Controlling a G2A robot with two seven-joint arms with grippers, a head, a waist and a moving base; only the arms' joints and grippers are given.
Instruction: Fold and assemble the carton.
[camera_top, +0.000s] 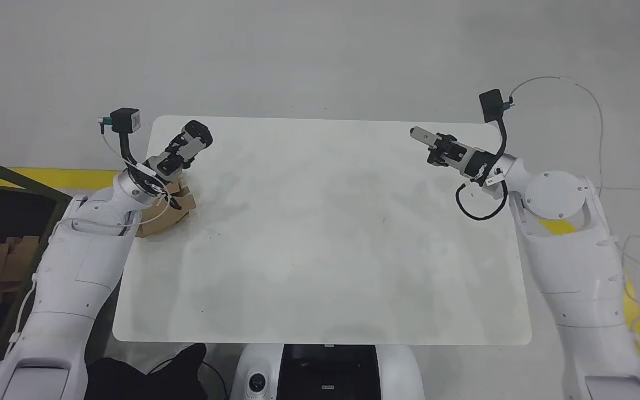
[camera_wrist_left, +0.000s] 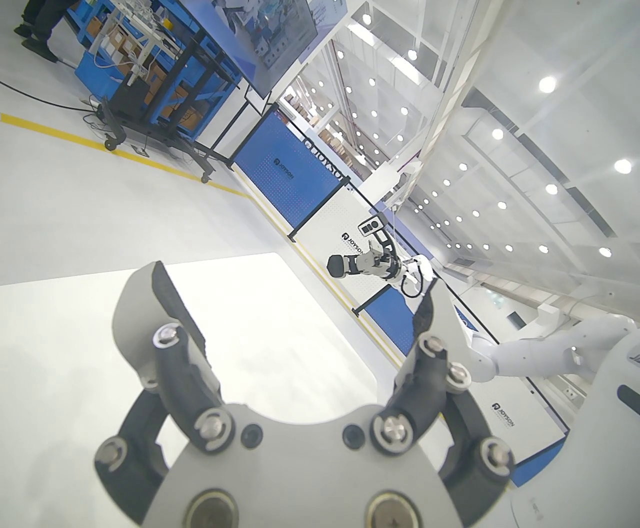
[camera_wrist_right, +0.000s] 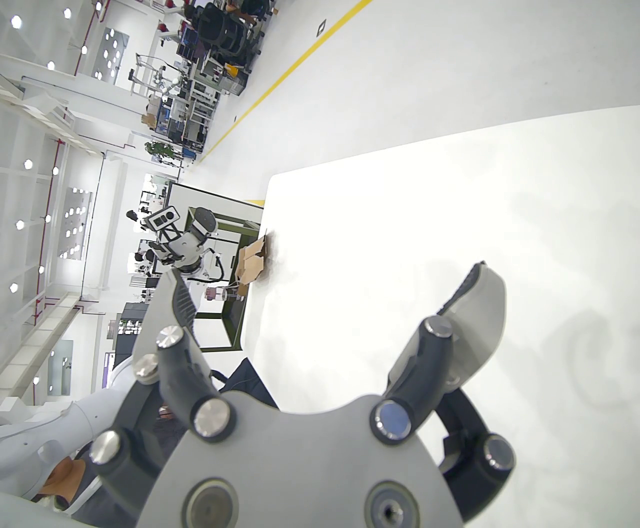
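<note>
Seeing carton (camera_top: 165, 208) (camera_wrist_right: 252, 265) at table's (camera_top: 330, 250) left edge, partly beneath left arm (camera_top: 100, 215). Logging left gripper (camera_top: 197, 133) (camera_wrist_left: 295, 285) over table's far-left corner, right gripper (camera_top: 418, 133) (camera_wrist_right: 325, 275) over far-right: fingers wide apart, holding nothing.

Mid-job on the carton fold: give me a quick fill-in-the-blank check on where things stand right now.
1. Seen from the robot, the carton lies at the ___ edge of the table.
2. The left pincer, close to the carton, has its jaws ___.
3. The right pincer, near the table's far right corner, holds ___.

Missing words: left; open; nothing.
</note>
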